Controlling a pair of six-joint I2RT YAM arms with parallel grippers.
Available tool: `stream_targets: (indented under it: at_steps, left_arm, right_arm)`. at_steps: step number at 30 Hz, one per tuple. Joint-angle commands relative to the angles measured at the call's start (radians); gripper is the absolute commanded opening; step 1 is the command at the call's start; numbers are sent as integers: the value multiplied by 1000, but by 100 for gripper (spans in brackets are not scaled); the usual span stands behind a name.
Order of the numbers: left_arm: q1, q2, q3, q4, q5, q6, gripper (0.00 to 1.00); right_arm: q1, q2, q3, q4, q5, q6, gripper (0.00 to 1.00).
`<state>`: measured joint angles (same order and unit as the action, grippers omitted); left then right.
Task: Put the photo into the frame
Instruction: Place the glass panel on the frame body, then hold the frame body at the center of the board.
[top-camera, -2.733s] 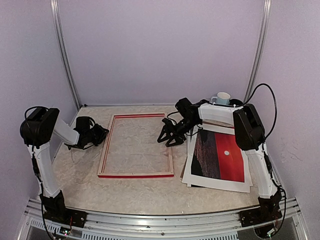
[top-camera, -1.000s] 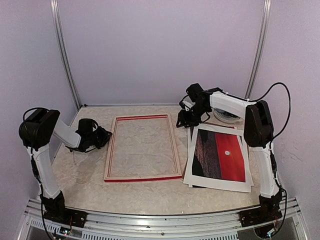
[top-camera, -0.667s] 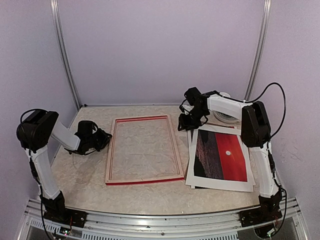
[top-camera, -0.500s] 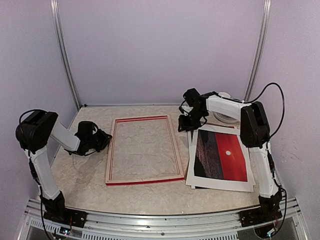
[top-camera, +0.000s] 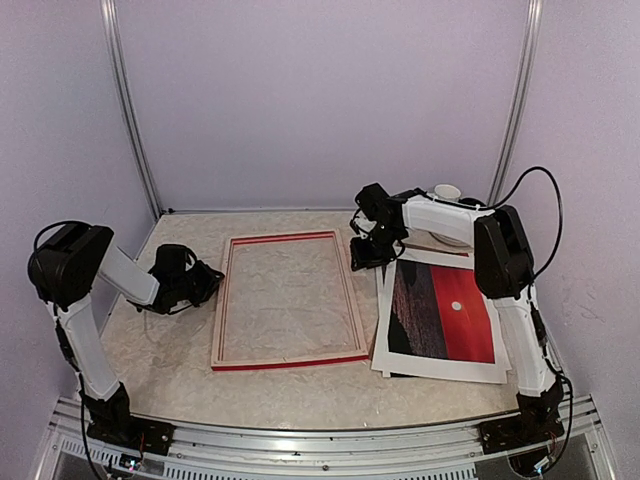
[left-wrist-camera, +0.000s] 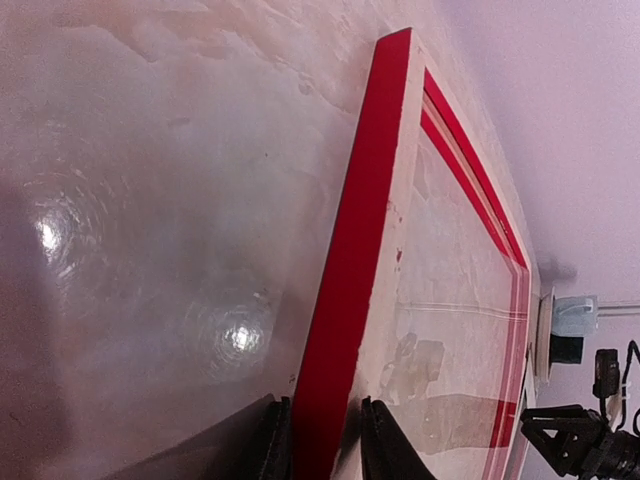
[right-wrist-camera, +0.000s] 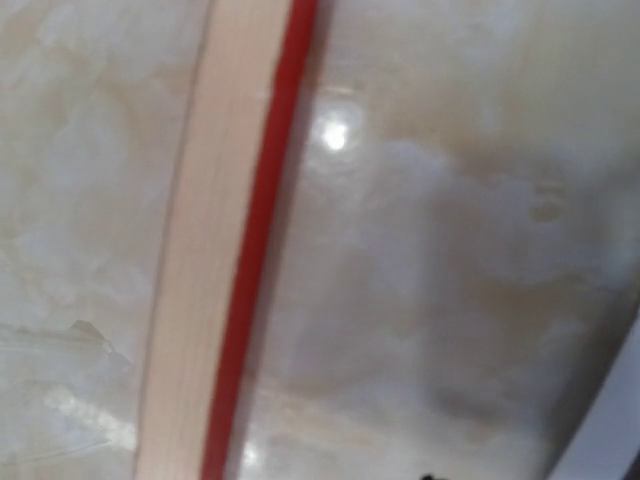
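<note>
left gripper (left-wrist-camera: 325, 446) clamps frame (top-camera: 285, 361) left rail, jaws narrow; frame flat mid-table (top-camera: 280, 400); photo (top-camera: 440, 310) face up by right edge; right gripper (top-camera: 362, 258) at frame's far-right corner, opening can't tell

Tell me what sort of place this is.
Probably a robot test booth: two arms bolted to a metal rail at the table's edge, closed in by plain lilac walls and metal posts.

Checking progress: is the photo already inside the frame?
No, the photo lies flat beside the frame, to its right, wholly outside it.
</note>
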<state>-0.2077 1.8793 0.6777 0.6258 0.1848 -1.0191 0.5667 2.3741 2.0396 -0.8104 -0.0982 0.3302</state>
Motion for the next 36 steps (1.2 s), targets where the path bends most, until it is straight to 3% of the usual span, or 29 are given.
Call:
stream_targets:
  at_steps: [1, 8, 19, 36]
  left_arm:
    - [-23, -20, -5, -186, -65, 49, 26]
    - [-46, -28, 11, -231, -97, 63, 29]
    - [-128, -53, 178, -523, -316, 177, 31]
    - [-169, 66, 387, -729, -439, 212, 24]
  right_arm:
    - [27, 30, 25, -9, 28, -11, 41]
    - [47, 41, 27, -20, 49, -16, 41]
    - [60, 35, 26, -12, 46, -24, 41]
    - [61, 39, -28, 68, -7, -56, 39]
